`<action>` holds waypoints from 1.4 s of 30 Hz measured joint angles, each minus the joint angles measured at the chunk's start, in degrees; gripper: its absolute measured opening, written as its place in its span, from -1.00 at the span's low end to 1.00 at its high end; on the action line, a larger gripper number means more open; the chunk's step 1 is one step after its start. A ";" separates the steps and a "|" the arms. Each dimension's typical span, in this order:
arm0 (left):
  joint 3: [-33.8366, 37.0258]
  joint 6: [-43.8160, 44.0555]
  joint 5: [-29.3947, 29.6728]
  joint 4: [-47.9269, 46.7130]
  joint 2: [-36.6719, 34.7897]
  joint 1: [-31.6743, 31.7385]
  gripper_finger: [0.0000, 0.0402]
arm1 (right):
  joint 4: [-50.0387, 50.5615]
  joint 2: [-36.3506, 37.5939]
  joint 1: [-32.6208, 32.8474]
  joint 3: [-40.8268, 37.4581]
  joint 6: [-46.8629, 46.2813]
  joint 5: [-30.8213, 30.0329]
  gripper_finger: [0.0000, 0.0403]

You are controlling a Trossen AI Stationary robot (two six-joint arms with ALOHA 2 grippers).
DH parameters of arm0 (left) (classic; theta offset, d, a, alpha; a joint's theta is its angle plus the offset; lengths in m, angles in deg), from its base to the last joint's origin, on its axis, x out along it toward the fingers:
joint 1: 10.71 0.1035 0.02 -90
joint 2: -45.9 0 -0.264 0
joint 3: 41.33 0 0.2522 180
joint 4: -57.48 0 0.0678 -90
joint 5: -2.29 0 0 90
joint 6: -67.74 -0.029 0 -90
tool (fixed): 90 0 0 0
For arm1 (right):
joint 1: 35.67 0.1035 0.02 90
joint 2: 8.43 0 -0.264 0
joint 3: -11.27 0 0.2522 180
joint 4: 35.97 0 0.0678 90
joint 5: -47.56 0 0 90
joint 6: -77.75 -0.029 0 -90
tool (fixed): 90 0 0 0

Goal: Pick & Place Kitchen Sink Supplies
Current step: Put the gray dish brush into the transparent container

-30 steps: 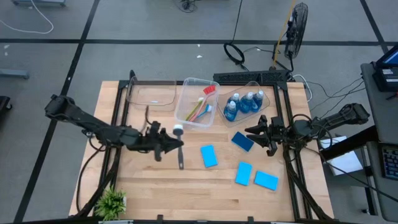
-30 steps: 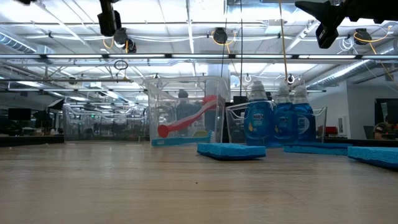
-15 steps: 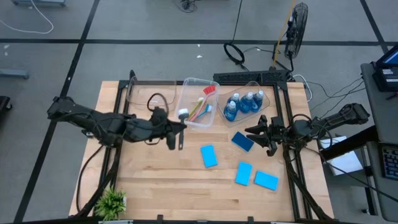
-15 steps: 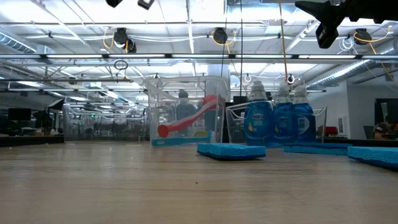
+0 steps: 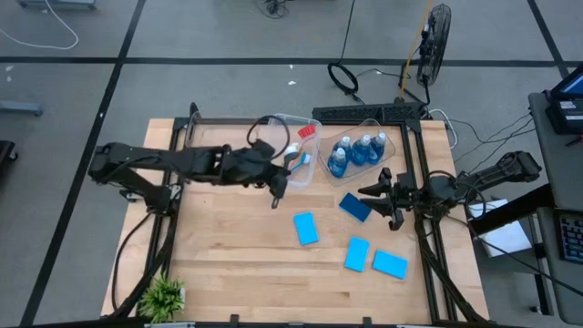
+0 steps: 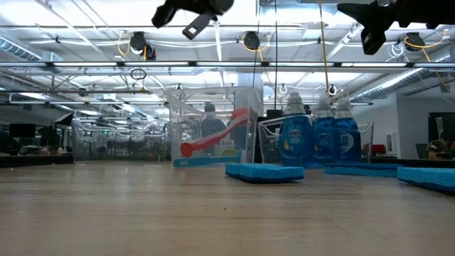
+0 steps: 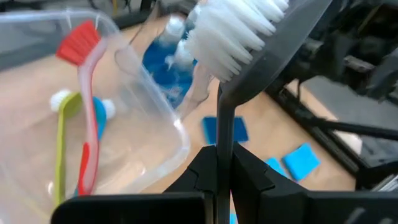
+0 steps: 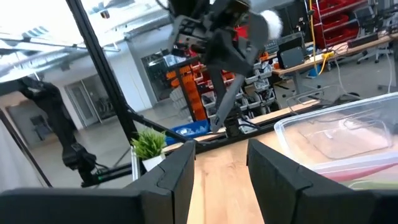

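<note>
grey brush (image 7: 244,43): up in the air at the brush bin's (image 5: 273,157) near edge, long axis tilted, white bristle head toward the bin, handle end toward the open worktop (image 5: 237,264)
left gripper (image 5: 264,169): jaws clamped on the grey handle
right gripper (image 5: 375,194): jaws partly apart, nothing in them, hovering by a blue sponge (image 5: 355,207)
other brushes: red (image 7: 87,112), yellow (image 7: 61,146), blue lying in the bin

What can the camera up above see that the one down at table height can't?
Of the two, only the high view shows the small green plant, all four blue sponges, the empty bin, and the left gripper shut on the grey brush beside the brush bin. Of the two, only the low view shows the room's ceiling lights and the bottle labels. Both show the bottles, the red brush and the waiting right gripper.
</note>
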 joint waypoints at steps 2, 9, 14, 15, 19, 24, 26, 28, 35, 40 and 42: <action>-0.96 -0.04 -2.11 -0.68 1.18 1.63 -0.90 | -0.06 0.01 0.00 0.00 0.96 0.14 -0.33; -1.32 0.84 -6.55 -3.58 2.25 6.82 -0.90 | 2.13 1.28 0.02 0.00 6.18 3.04 -0.33; -1.37 1.09 -7.31 -5.37 2.17 9.47 -0.90 | 9.12 4.41 0.00 -0.02 6.63 2.97 -0.33; -1.37 1.08 -7.69 -5.62 2.17 10.05 -0.90 | 10.28 5.03 0.00 -0.02 6.62 2.95 -0.33; -1.37 1.07 -9.81 -6.19 2.53 12.58 -0.90 | 13.74 7.81 0.00 -0.02 6.62 2.89 -0.33; -1.33 0.73 -12.53 -5.84 3.55 15.89 -0.90 | 16.99 11.19 0.00 -0.02 6.46 2.84 -0.33; -1.42 0.67 -13.77 -5.45 4.17 17.42 -0.90 | 18.99 12.45 0.00 -0.02 5.99 2.81 -0.33; -1.31 0.11 -14.64 -5.85 5.00 18.83 -0.90 | 20.62 13.28 0.00 -0.02 5.12 2.35 -0.33; -7.92 -3.74 -16.14 -5.49 10.34 23.78 -0.90 | 21.77 14.05 -0.02 -0.02 4.23 -2.01 -0.33; -14.82 -7.58 -19.72 -7.70 18.00 26.52 -0.90 | 21.98 14.07 -0.02 -0.02 4.53 -1.80 -0.33; -17.25 -8.71 -20.76 -8.45 21.14 27.57 -0.90 | 22.17 14.06 -0.02 -0.02 4.51 -1.76 -0.33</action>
